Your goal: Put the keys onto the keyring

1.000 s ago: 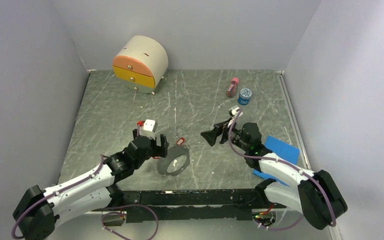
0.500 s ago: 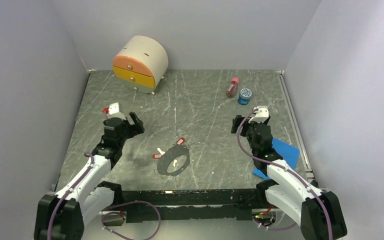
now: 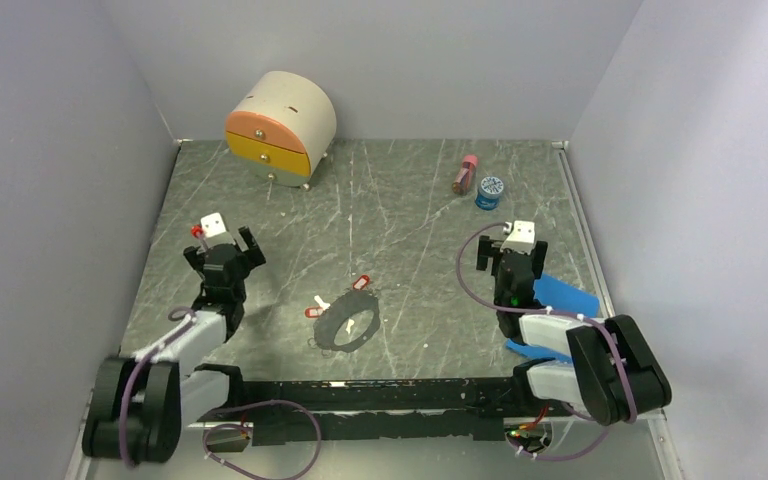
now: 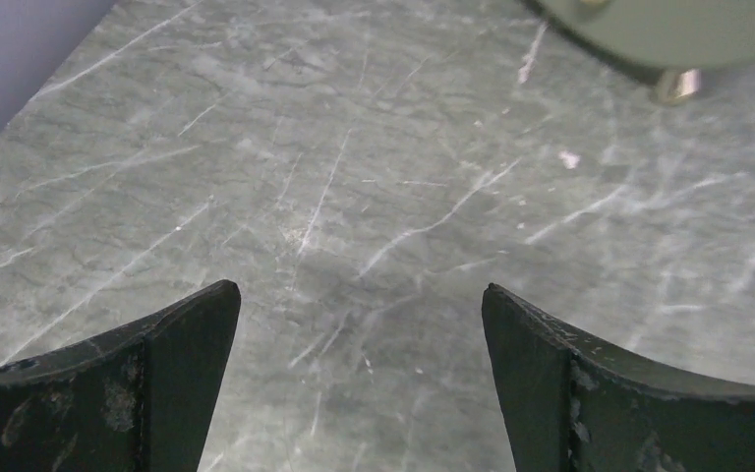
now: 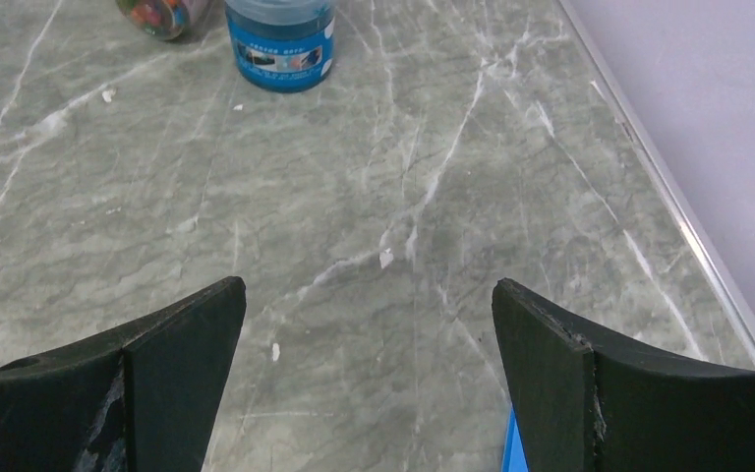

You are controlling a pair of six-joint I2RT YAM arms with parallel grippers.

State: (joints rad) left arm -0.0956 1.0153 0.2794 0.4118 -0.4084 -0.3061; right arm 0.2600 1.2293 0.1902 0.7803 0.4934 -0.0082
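Between my left pincer (image 4: 359,295) and right pincer (image 5: 369,290), both agape and empty, lie the keys (image 3: 362,283): light, thin, likely slippery; best pinched by the red tag (image 3: 311,312).

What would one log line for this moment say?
left hand: open, empty, over table | right hand: open, empty, facing blue jar | keys: lying by ring | ring: flat on table, unheld

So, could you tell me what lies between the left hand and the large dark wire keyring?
Top view: bare grey marble tabletop from the left hand, then one red-tagged metal key beside the dark wire keyring.
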